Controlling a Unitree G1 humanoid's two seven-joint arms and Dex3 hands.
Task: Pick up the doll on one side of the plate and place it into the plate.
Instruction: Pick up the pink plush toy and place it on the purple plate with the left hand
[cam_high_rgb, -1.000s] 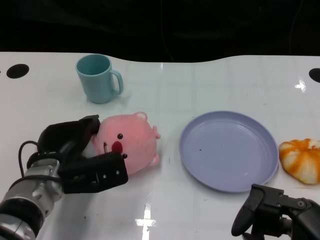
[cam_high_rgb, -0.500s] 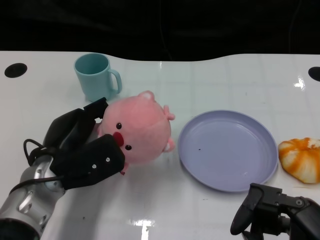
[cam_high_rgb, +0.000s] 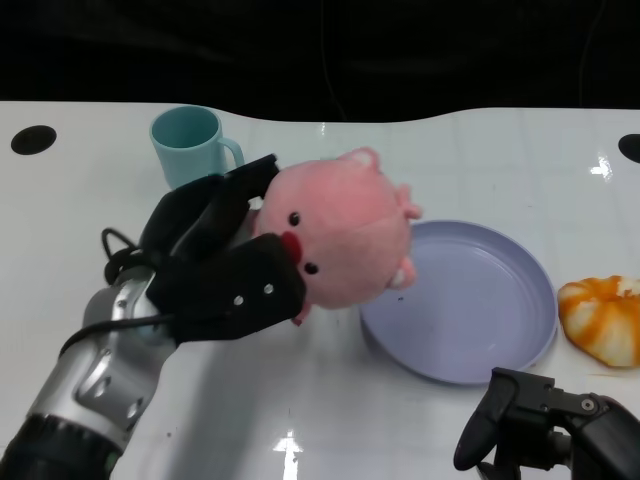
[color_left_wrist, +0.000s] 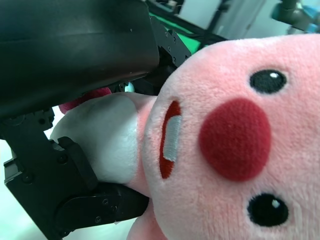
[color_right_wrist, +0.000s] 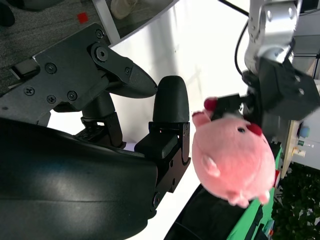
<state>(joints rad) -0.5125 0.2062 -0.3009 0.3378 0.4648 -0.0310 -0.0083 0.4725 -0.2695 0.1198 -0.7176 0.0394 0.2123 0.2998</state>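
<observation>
One pink doll (cam_high_rgb: 345, 235) sat gripped in the left hand (cam_high_rgb: 220, 275), just left of centre in the head view, lifted off the white bench (cam_high_rgb: 480, 160). The hand's black fingers gripped the doll's body by its two sides, below the head, with its face turned toward the camera. The doll's right edge overlapped the left rim of the purple plate (cam_high_rgb: 500, 330), which lay to the right of centre, so the plate's middle lay further to the right of the hand. The left hand was much the nearer to the doll. The right hand (cam_high_rgb: 545, 430) rested at the lower right, in front of the plate, holding nothing, with its fingers closed. A teal mug (cam_high_rgb: 190, 140) stood at the upper left, and an orange toy (cam_high_rgb: 605, 320) lay at the right edge.

Compared with a second earlier, the doll had risen from the bench and travelled right, from well clear of the plate to over its rim.
</observation>
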